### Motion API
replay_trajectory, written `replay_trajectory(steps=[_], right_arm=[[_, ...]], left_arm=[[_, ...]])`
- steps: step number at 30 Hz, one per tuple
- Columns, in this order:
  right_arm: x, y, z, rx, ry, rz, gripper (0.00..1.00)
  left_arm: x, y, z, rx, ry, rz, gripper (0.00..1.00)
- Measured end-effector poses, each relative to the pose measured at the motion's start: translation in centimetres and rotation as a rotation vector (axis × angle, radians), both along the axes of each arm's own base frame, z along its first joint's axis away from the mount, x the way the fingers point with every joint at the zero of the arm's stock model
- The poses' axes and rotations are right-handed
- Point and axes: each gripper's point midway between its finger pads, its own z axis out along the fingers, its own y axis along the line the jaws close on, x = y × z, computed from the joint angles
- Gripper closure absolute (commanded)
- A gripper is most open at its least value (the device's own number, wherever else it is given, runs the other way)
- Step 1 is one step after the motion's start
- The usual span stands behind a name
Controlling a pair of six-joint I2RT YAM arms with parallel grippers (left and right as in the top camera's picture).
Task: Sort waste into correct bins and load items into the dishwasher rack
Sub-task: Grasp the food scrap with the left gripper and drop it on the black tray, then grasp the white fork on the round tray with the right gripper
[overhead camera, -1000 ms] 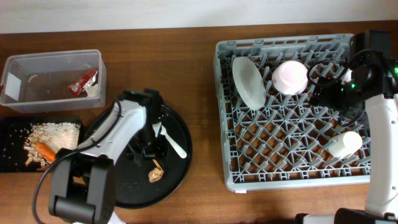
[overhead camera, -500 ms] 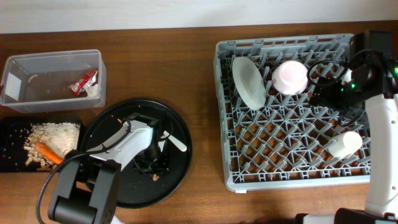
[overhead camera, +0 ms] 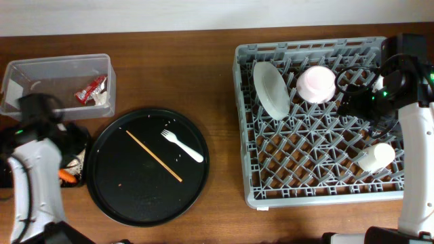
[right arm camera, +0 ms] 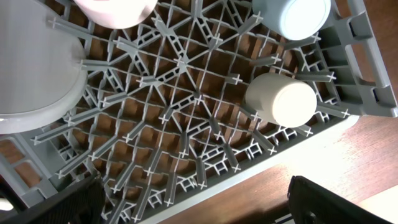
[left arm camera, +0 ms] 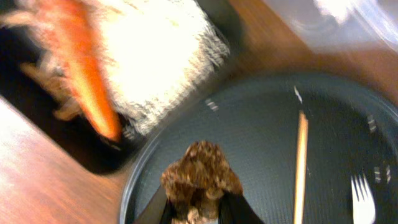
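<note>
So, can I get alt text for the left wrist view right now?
The left gripper pinches a brown crumbly food chunk above the edge of the round black tray. Beyond it, a carrot and pale scraps lie in the shallow black tray; a chopstick and fork lie on the round tray.

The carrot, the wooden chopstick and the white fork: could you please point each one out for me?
carrot (left arm camera: 86, 74): left wrist view, middle of its orange body.
wooden chopstick (overhead camera: 154, 156): overhead view, midpoint of the stick.
white fork (overhead camera: 183, 147): overhead view, on the handle.
</note>
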Motion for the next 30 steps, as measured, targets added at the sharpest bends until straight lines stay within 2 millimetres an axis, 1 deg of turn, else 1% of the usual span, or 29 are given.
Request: replay_trajectory(steps=[2,4,6,7,8,9,10,13,14,15,16,20,21,23,24,25,26,27,28,29,30], right_arm=[[0.0,0.0,0.0,0.000,0.000,0.000,0.04],[0.0,0.0,0.0,0.000,0.001,0.001,0.04],[0.0,0.0,0.0,0.000,0.000,0.001,0.04],[0.0,0.0,0.0,0.000,0.000,0.000,0.04],[0.0,0.0,0.0,0.000,0.000,0.000,0.04],[0.0,0.0,0.0,0.000,0.000,0.000,0.04],[0.0,0.0,0.0,0.000,0.000,0.000,0.04],[0.0,0.0,0.0,0.000,0.000,0.000,0.04],[0.0,0.0,0.0,0.000,0.000,0.000,0.04],[0.0,0.0,0.0,0.000,0.000,0.000,0.04],[0.0,0.0,0.0,0.000,0.000,0.000,0.04],[0.0,0.0,0.0,0.000,0.000,0.000,0.04],[0.0,0.0,0.0,0.000,0.001,0.000,0.04],[0.0,0.0,0.0,0.000,0.000,0.000,0.04],[0.0,0.0,0.0,0.000,0.001,0.001,0.03],[0.0,0.0,0.0,0.000,0.000,0.001,0.03],[0.0,0.0,0.0,0.000,0.001,0.005,0.03],[0.1,0.4,0.0,0.016,-0.002,0.030,0.03],[0.4,0.8,0.0,0.036,-0.010,0.063,0.03],[0.9,1.7,0.1,0.071,-0.031,0.117,0.03],[1.3,2.7,0.2,0.103,-0.050,0.180,0.03]], left_arm=[[-0.6,4.3,-0.1,0.023,-0.044,0.138,0.92],[-1.9,8.2,-1.2,0.033,-0.047,0.259,0.92],[-2.7,10.5,-2.2,0.033,-0.044,0.331,0.91],[-3.7,12.0,-3.8,0.019,-0.019,0.386,0.89],[-4.1,12.5,-4.6,0.008,-0.002,0.404,0.85],[-4.5,12.9,-5.6,-0.006,0.019,0.422,0.77],[-4.9,13.1,-6.8,-0.022,0.042,0.434,0.75],[-5.4,13.2,-9.3,-0.063,0.096,0.455,0.71],[-5.6,13.0,-10.2,-0.077,0.117,0.455,0.62],[-5.6,13.0,-10.4,-0.081,0.120,0.455,0.47],[-5.4,13.1,-10.5,-0.081,0.114,0.454,0.43],[-5.2,12.8,-10.5,-0.102,0.105,0.456,0.42],[-5.4,12.3,-10.4,-0.124,0.120,0.454,0.42],[-4.6,12.7,-8.5,-0.136,0.110,0.450,0.42],[-4.4,12.6,-7.5,-0.151,0.108,0.446,0.42],[-3.7,12.8,-5.6,-0.147,0.066,0.438,0.42],[-3.3,12.6,-4.1,-0.134,0.033,0.429,0.42],[-2.6,11.2,-1.8,-0.116,0.000,0.390,0.42],[-2.0,9.9,-0.4,-0.105,-0.018,0.347,0.41],[-1.0,7.7,1.0,-0.097,-0.025,0.269,0.41],[0.3,3.2,2.5,-0.101,-0.017,0.123,0.41]])
